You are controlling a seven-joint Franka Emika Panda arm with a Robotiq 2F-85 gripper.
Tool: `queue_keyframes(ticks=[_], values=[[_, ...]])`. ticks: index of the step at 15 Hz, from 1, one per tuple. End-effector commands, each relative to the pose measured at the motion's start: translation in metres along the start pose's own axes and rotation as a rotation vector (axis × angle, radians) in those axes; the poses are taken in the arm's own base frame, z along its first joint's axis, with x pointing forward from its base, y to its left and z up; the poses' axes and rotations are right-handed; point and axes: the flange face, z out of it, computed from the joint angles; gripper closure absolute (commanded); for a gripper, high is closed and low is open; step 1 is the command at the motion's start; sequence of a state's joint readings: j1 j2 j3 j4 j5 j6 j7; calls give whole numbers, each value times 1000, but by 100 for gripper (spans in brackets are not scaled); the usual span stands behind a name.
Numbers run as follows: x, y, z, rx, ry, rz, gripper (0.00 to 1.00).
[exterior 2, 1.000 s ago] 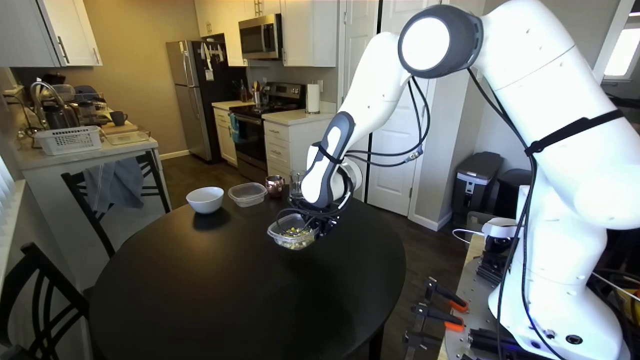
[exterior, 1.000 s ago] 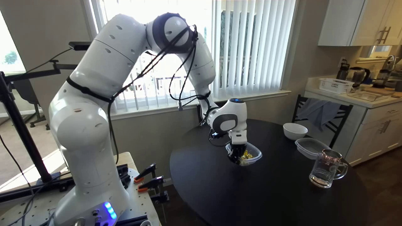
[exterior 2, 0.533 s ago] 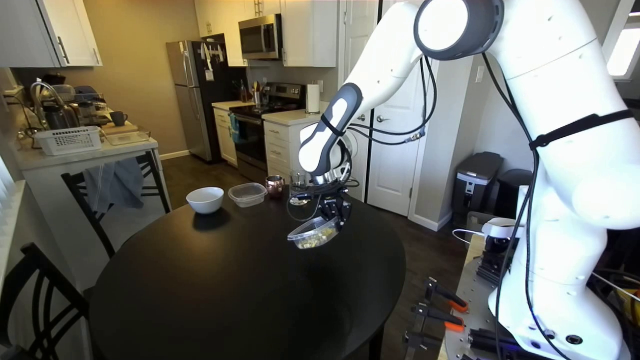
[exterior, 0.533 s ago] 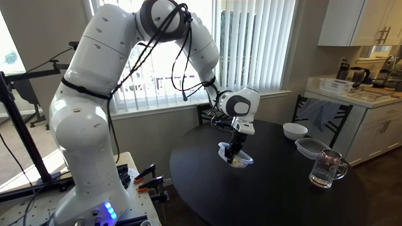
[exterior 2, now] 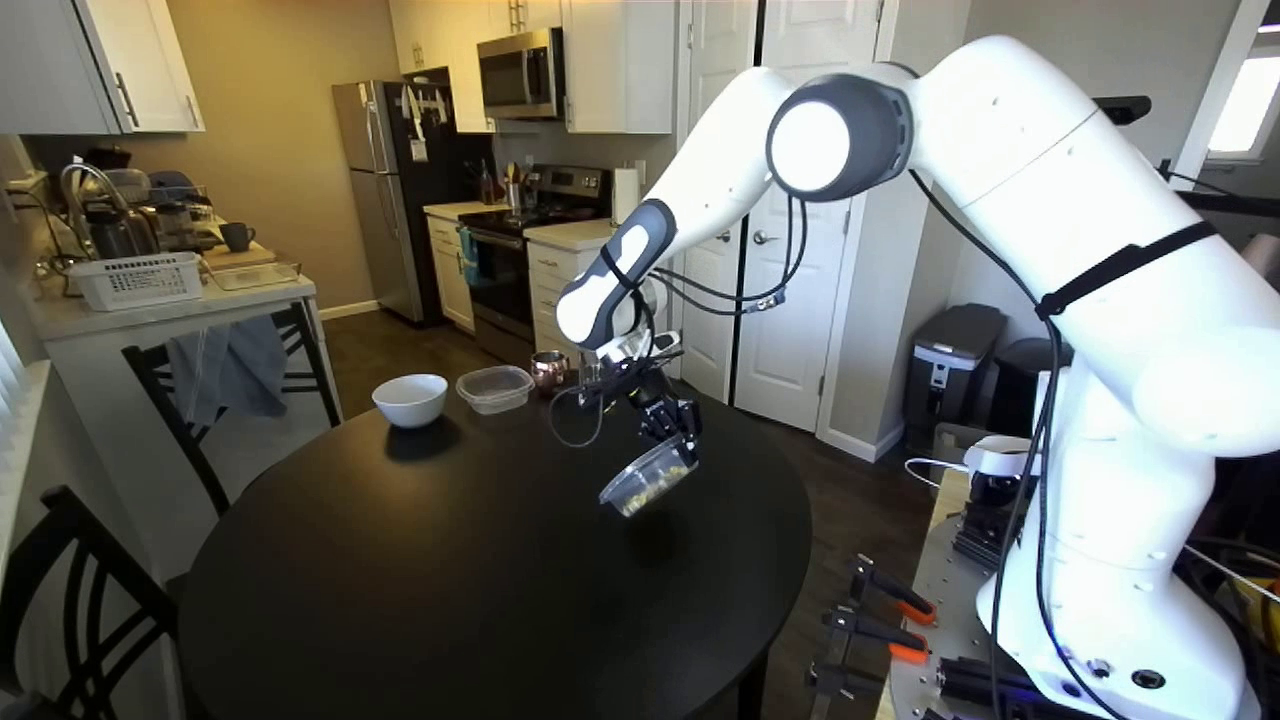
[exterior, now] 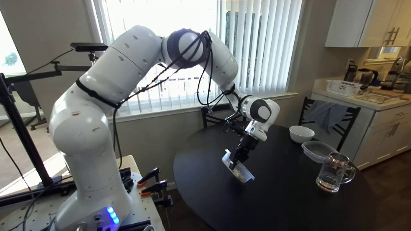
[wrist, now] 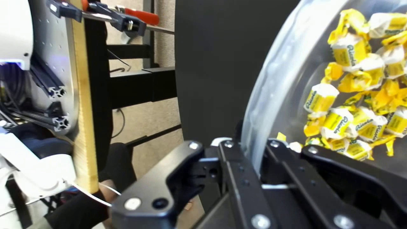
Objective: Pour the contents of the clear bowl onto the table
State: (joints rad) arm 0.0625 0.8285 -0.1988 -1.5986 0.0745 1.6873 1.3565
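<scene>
- Apparently, the pour over the black desk [exterior 2: 400,590] is at its tilting step, nothing visibly spilling yet.
- With one finger inside and one outside, the tool [wrist: 251,150] is clamped on the rim of the clear bowl [wrist: 270,82]; next it likely must roll further without slackening.
- Translucent and faintly bluish, the bowl looks held tilted above the desk, its low edge away from the tool.
- Yellow-and-white wrapped sweets [wrist: 357,81] bunch inside, ends twisted; a steeper slope should slide them out.
</scene>
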Motion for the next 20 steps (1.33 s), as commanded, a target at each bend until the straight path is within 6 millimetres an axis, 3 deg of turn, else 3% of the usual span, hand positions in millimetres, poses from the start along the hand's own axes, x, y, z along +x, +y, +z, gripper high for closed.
queue_keyframes(ticks=[1, 3, 7, 12, 20], values=[[-13, -29, 12, -187, -34, 60, 99], [-24, -30, 20, -308, -47, 17, 99], [-35, -30, 8, -436, -89, -7, 99], [-22, -25, -10, -539, -239, 7, 99], [-6, -44, 13, -653, -434, 282, 99]])
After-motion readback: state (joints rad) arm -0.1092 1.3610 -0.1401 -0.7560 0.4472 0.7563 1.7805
